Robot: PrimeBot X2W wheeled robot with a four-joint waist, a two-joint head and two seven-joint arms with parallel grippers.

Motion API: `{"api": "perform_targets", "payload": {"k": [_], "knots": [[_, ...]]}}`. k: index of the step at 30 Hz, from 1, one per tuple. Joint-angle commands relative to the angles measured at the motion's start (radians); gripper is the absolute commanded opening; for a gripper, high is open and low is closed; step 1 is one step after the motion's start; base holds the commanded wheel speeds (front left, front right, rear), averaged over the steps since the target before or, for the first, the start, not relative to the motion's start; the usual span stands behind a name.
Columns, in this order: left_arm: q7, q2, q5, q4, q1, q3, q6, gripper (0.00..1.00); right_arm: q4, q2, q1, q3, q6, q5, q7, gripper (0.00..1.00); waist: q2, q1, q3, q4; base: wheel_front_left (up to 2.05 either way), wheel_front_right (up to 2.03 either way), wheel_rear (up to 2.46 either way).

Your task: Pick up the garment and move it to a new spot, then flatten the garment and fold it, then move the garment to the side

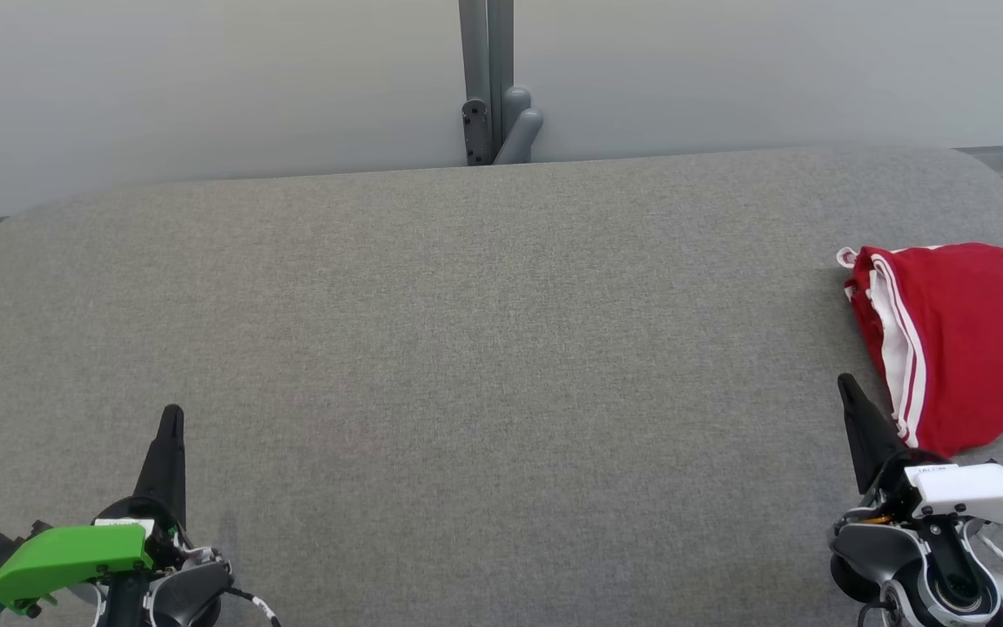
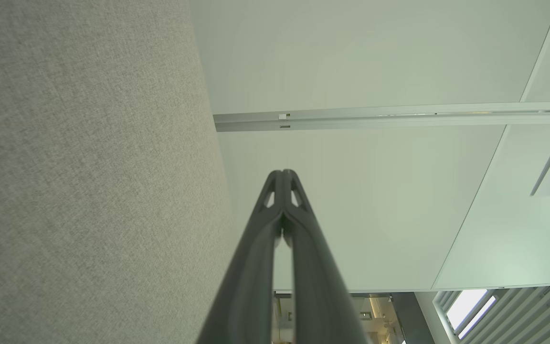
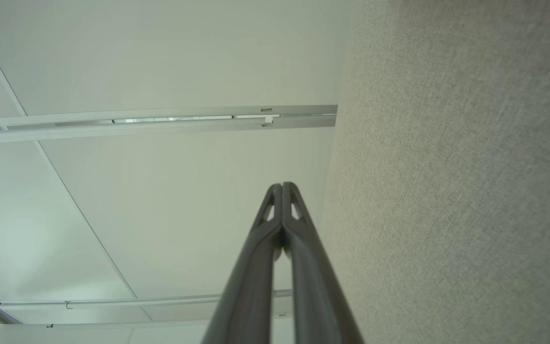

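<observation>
The garment (image 1: 963, 340), red with white stripes (image 1: 900, 348) down one side, lay in a loose, layered bundle at the right edge of the grey cloth-covered worktop (image 1: 467, 348), roughly midway between its near and far edges. The head view cut off the garment's right part, so neither its full extent nor its kind could be told. A small white loop or cord end at its far left corner was too small to identify.

The right gripper (image 1: 845, 383) sat by the near right corner, its tip just beside the garment's near left edge. Whether it touched the cloth could not be made out. Its two fingers were pressed together with nothing between them. The left gripper (image 1: 171, 413) sat by the near left corner, well apart from the garment, also closed tight and empty.

The garment looked light, soft and limp. Lifted from one point, it would likely sag and fall open, and its smooth layers might slide over each other. The striped edge or a corner seemed the best place to pinch, with each gripper taking a separate corner. Dragging it over the cloth surface would probably bunch it.

Both wrist views looked past closed fingers along the worktop toward pale wall panels (image 2: 375, 57).
</observation>
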State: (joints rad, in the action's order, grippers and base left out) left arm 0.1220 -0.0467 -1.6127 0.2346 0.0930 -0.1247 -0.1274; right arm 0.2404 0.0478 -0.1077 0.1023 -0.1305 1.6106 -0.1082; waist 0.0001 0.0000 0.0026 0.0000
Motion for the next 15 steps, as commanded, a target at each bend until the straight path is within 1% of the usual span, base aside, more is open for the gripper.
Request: {"api": "perform_targets", "payload": {"k": [1, 15], "knots": [[0.002, -0.007, -0.001, -0.001, 0.011, -0.001, -0.007, 0.00, -0.005, 0.004, 0.009, 0.002, 0.000, 0.008, -0.001, 0.00, -0.0001, 0.0000, 0.000, 0.000, 0.00, 0.00, 0.00], [0.002, -0.007, -0.001, -0.001, 0.011, -0.001, -0.007, 0.00, -0.005, 0.004, 0.009, 0.002, 0.000, 0.008, -0.001, 0.00, -0.0001, 0.0000, 0.000, 0.000, 0.00, 0.00, 0.00]]}}
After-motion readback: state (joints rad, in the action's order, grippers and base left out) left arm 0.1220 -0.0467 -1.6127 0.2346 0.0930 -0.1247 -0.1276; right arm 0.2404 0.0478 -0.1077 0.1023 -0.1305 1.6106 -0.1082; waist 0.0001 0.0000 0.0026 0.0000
